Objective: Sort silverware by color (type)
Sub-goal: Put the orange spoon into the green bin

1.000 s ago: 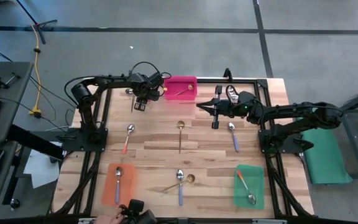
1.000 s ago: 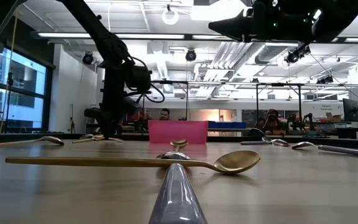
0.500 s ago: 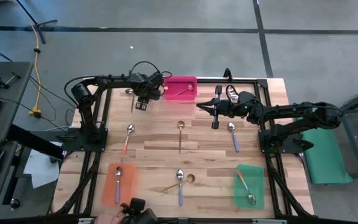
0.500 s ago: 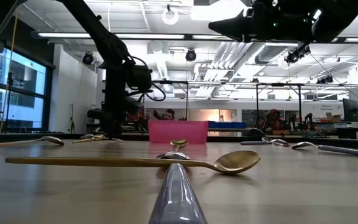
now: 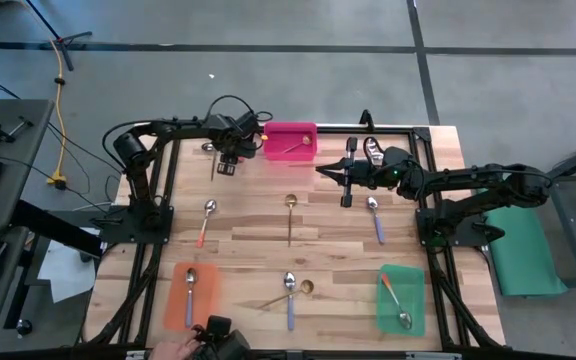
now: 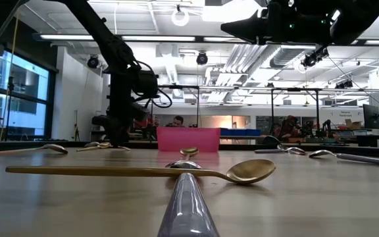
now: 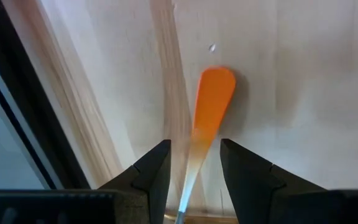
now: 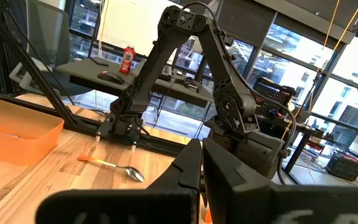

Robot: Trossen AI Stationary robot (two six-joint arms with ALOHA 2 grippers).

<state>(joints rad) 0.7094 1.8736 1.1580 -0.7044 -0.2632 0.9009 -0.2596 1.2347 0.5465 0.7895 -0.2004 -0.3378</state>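
My left gripper [image 5: 225, 168] [image 7: 194, 149] is low over the table's far left part, open, with one finger on each side of an orange-handled spoon [image 5: 214, 160]. That spoon lies flat on the wood, and its orange handle end [image 7: 215, 93] shows past the fingertips. My right gripper [image 5: 319, 169] [image 8: 201, 158] hangs shut and empty above the far middle of the table. Other spoons lie on the wood: an orange-handled one [image 5: 207, 221], a gold one [image 5: 290, 215], purple-handled ones [image 5: 376, 218] [image 5: 289, 297], and a gold one [image 5: 286, 295] [image 6: 143, 171].
A pink tray [image 5: 280, 131] at the far edge holds a gold spoon. An orange tray [image 5: 176, 305] holds a purple-handled spoon, and a green tray [image 5: 415, 300] holds an orange-handled one. Black frame rails [image 5: 163, 190] run along the table's sides. A person's hand [image 5: 173, 352] is at the near edge.
My left arm's wrist has edged slightly toward the table's left edge, and its gripper has stayed low over the orange-handled spoon. The right arm has kept still.
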